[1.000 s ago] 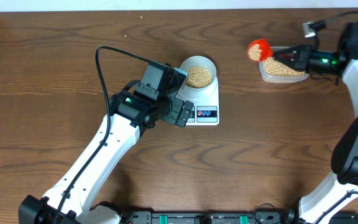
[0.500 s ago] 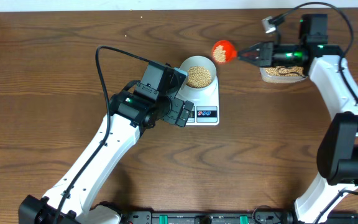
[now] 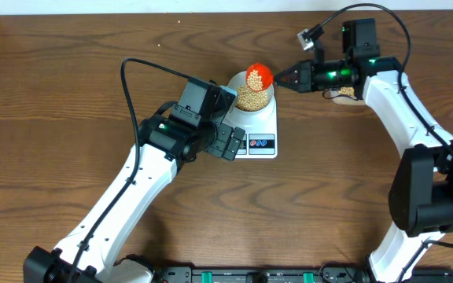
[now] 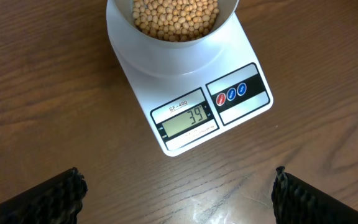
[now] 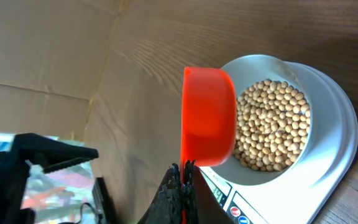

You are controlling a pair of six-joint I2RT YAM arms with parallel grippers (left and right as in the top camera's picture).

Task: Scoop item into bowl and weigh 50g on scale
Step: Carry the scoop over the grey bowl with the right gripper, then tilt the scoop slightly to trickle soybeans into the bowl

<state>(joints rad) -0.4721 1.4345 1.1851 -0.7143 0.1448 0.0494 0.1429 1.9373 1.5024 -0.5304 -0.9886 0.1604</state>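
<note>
A white scale (image 3: 262,130) stands mid-table with the pale bowl (image 3: 242,79) on it, and the bowl holds tan beans (image 3: 250,98). My right gripper (image 3: 285,79) is shut on the handle of a red scoop (image 3: 259,76). The scoop hangs over the bowl's far-right rim. From the right wrist, the scoop (image 5: 209,118) is turned on its side beside the beans (image 5: 272,134), so what it holds is hidden. My left gripper (image 4: 179,202) stands open and empty just in front of the scale (image 4: 185,74), whose display (image 4: 188,118) reads 39.
A clear tub (image 3: 338,96) of beans sits at the back right, mostly hidden under my right arm. A black cable (image 3: 128,86) loops over the table left of the scale. Bare wooden tabletop lies in front of the scale.
My right gripper has carried the red scoop left, from over the tub to above the bowl on the scale. The left arm has not moved.
</note>
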